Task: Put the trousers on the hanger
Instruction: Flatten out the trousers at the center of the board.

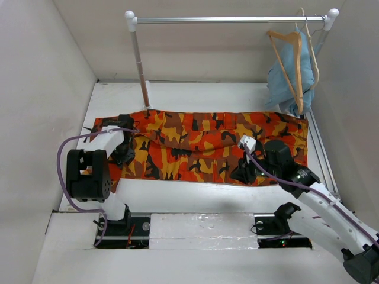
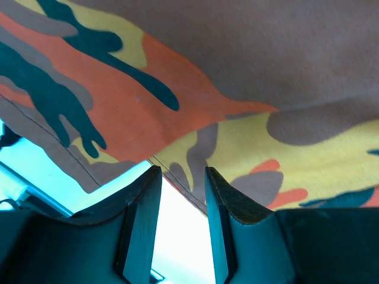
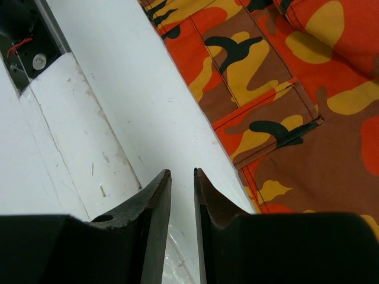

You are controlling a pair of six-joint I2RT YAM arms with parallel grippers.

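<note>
The trousers (image 1: pixel 207 145), in orange, red, yellow and dark brown camouflage, lie flat across the table. My left gripper (image 1: pixel 122 155) is at their left end. In the left wrist view it (image 2: pixel 182 168) is open, its tips at the cloth's stitched hem (image 2: pixel 177 106), with nothing between the jaws. My right gripper (image 1: pixel 243 173) is at the near edge of the trousers' right part. In the right wrist view it (image 3: pixel 182 170) stands over bare table with a narrow gap and holds nothing; the trousers (image 3: pixel 284 89) lie just right of it. The tan wooden hanger (image 1: pixel 298 83) hangs on the rail at the far right.
A metal clothes rail (image 1: pixel 231 19) on a post (image 1: pixel 142 71) spans the back. A light blue garment (image 1: pixel 283 77) hangs on a second hanger beside the tan one. White walls close in on both sides. A raised strip (image 1: pixel 195 225) runs along the near edge.
</note>
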